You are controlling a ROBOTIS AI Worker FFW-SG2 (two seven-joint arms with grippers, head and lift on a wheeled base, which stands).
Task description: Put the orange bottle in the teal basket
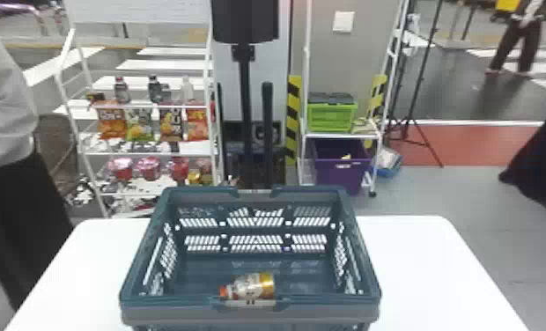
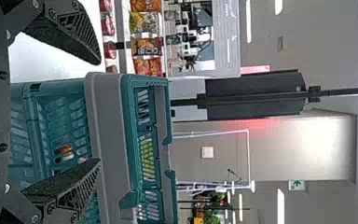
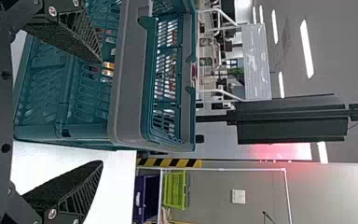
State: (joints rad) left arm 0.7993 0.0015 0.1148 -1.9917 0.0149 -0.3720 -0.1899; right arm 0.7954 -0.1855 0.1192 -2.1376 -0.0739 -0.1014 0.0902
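Lying in the basket (image 1: pixel 175 313), lower centre, the bottle (image 1: pixel 251 287) rested while left claw (image 2: pixel 99 112) and right claw (image 3: pixel 102 111) gaped wide.

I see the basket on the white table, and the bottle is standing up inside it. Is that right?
Not quite: the bottle isn't standing up. The head view shows it lying on its side. The rest is right: it is inside the basket, and the basket is on the white table.
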